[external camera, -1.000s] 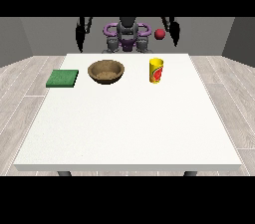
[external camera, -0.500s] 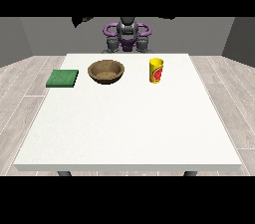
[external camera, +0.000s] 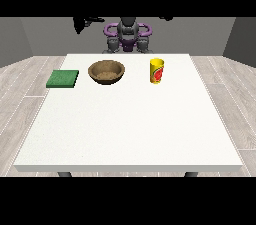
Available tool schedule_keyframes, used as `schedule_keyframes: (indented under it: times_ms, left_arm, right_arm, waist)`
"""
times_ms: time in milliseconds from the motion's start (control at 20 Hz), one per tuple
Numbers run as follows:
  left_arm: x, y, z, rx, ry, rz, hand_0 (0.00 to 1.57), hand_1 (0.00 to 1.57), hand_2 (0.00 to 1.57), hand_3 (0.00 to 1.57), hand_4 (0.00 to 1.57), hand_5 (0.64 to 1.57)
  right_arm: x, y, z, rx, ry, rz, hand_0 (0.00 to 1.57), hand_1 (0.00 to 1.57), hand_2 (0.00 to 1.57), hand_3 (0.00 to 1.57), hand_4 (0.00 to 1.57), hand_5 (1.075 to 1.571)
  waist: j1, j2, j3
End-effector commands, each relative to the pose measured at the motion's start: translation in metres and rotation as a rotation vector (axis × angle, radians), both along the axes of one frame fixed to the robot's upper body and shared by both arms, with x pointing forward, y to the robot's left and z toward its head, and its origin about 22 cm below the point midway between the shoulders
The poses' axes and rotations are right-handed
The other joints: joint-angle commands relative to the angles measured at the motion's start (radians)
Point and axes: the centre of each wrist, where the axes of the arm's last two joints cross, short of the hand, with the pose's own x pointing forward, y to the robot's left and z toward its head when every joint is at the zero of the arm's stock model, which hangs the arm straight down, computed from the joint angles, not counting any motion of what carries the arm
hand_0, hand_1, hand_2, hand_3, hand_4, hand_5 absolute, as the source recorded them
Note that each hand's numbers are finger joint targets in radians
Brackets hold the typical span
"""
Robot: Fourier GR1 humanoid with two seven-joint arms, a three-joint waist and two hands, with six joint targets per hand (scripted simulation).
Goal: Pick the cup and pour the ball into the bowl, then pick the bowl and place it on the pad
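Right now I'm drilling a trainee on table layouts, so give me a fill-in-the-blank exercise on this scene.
1. The yellow cup stands upright at the view's ____ of the wooden bowl.
2. The pad lying at the view's left of the bowl is ____ in colour.
3. The cup, the bowl and the pad all rest on the white ____.
4. Both hands are raised above the table and hold ____.

Missing words: right; green; table; nothing
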Motion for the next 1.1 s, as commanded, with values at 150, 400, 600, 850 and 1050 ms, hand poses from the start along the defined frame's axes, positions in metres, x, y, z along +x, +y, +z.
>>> schedule_keyframes:
  times_ms: [150, 400, 600, 850, 1050]
  left_arm:
    - [0.046, 0.03, 0.017, 0.08, -0.161, 0.062, 0.0, 0.0, 0.0, 0.0, 0.0, 1.335]
    - [0.072, 0.034, 0.009, 0.136, -0.249, 0.115, 0.0, 0.0, 0.0, 0.0, 0.0, 1.254]
    - [0.094, 0.068, 0.013, 0.15, -0.229, 0.131, 0.0, 0.0, 0.0, 0.0, 0.0, 1.258]
    - [0.099, 0.033, -0.035, 0.165, -0.178, 0.11, 0.0, 0.0, 0.0, 0.0, 0.0, 1.259]
    - [0.114, 0.045, -0.051, 0.178, -0.166, 0.154, 0.0, 0.0, 0.0, 0.0, 0.0, 1.246]
  right_arm:
    - [0.029, 0.004, 0.009, -0.001, -0.128, 0.063, 0.0, 0.0, 0.0, 0.0, 0.0, 1.566]
    - [0.058, -0.029, 0.038, -0.016, -0.262, 0.098, 0.0, 0.0, 0.0, 0.0, 0.0, 1.559]
    - [0.059, -0.028, 0.02, -0.04, -0.242, 0.071, 0.0, 0.0, 0.0, 0.0, 0.0, 1.56]
    - [0.065, -0.044, 0.001, -0.051, -0.207, 0.088, 0.0, 0.0, 0.0, 0.0, 0.0, 1.562]
    - [0.067, -0.043, -0.003, -0.005, -0.193, 0.097, 0.0, 0.0, 0.0, 0.0, 0.0, 1.563]
  waist:
    - [-0.04, 0.209, -0.0002]
    - [-0.077, 0.35, -0.0001]
    - [-0.079, 0.327, -0.0002]
    - [-0.077, 0.302, -0.0001]
    - [-0.107, 0.285, -0.0003]
